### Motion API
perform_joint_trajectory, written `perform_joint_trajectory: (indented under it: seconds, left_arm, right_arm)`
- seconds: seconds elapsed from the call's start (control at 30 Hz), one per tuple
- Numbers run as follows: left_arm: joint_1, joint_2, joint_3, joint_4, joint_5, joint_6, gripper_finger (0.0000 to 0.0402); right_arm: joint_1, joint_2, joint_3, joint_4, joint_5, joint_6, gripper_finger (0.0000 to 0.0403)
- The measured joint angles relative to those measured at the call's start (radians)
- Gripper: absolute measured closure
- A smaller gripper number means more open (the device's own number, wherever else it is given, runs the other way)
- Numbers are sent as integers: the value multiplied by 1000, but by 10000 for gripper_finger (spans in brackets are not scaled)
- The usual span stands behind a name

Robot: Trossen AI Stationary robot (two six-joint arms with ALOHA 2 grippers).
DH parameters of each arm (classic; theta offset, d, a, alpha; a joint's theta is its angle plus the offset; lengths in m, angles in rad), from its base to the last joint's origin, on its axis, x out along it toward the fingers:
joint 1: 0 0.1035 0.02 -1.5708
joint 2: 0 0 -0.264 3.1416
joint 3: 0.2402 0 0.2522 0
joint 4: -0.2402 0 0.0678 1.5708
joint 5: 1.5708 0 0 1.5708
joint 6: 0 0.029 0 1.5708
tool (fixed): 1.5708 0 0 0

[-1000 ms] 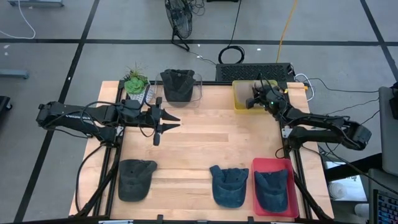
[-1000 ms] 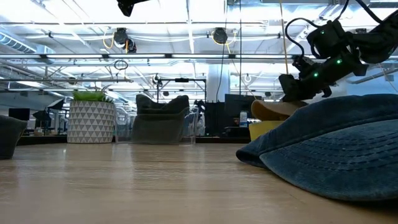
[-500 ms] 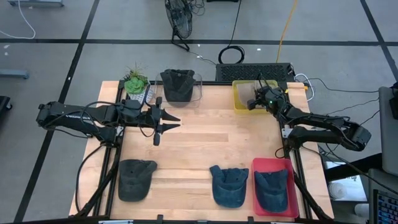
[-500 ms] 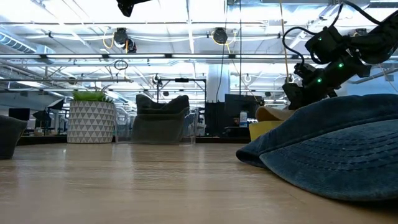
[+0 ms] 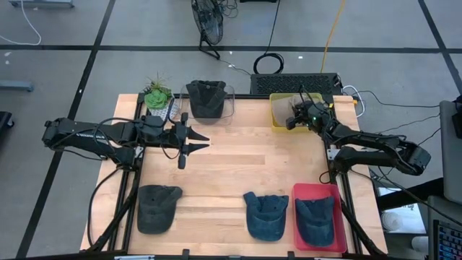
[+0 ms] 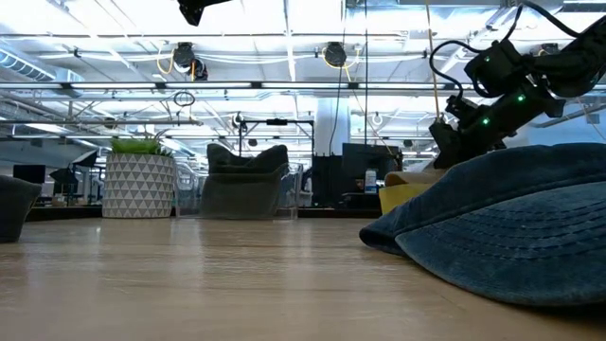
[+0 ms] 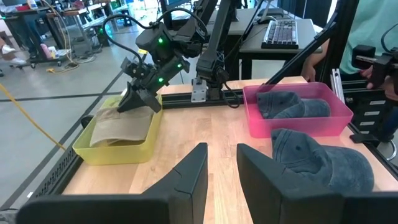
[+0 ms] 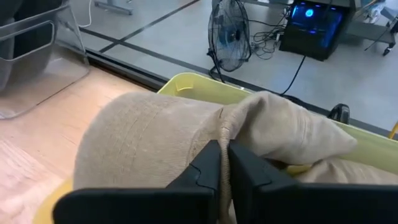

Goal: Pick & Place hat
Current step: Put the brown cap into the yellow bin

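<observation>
You had the right gripper (image 8: 222, 163) pinched tight on a fold of the tan hat (image 8: 155, 134), low over the yellow bin (image 5: 277, 121) at upper right, likely for placing. Your left gripper (image 5: 199, 141) waited mid-left, fingers narrowly apart.

Five hats (image 5: 159, 208), three bins (image 5: 315, 217), one potted plant (image 5: 158, 95).
</observation>
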Motion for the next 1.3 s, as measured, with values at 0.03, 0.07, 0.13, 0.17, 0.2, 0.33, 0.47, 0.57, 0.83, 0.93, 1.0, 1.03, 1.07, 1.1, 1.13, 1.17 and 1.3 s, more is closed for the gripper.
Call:
perform_joint_trajectory:
  seconds: [0.03,0.07,0.13,0.17,0.2,0.33,0.47,0.57,0.83,0.93,1.0,1.03,1.07,1.1,1.13,1.17,1.3]
  left_arm:
    - [0,0,0,0,0,0,304]
    - [0,0,0,0,0,0,304]
    - [0,0,0,0,0,0,304]
    - [0,0,0,-1,0,0,304]
    - [0,0,0,-2,0,0,304]
    - [0,0,0,-5,0,0,304]
    - [1,0,0,-6,0,0,304]
    - [2,0,0,2,-1,0,304]
    - [2,0,-1,6,-1,-2,304]
    - [2,0,-1,8,-1,-1,304]
    - [2,0,-1,8,-1,-1,304]
    - [2,0,-1,8,-1,-1,304]
    - [2,0,-1,8,-1,0,304]
    - [2,0,-1,8,-1,4,304]
    - [1,0,-1,7,-1,8,304]
    - [2,0,-1,6,-1,11,304]
    - [2,0,-1,-1,-1,10,304]
  right_arm:
    - [0,0,0,0,0,0,382]
    - [0,0,0,2,0,-2,376]
    - [0,0,0,7,0,-9,364]
    - [0,0,0,10,1,-14,357]
    - [0,-2,0,11,2,-25,350]
    - [0,-48,0,13,2,-64,325]
    - [18,-116,0,90,-32,1,305]
    - [59,-118,0,170,-56,67,299]
    - [135,89,0,275,-32,120,314]
    - [135,195,4,304,2,135,318]
    - [135,256,25,301,1,125,318]
    - [135,282,37,300,1,116,318]
    - [135,303,53,293,2,105,318]
    - [135,319,73,274,3,94,318]
    - [135,331,92,249,8,81,318]
    - [135,341,112,212,23,70,318]
    - [133,348,166,20,93,42,318]
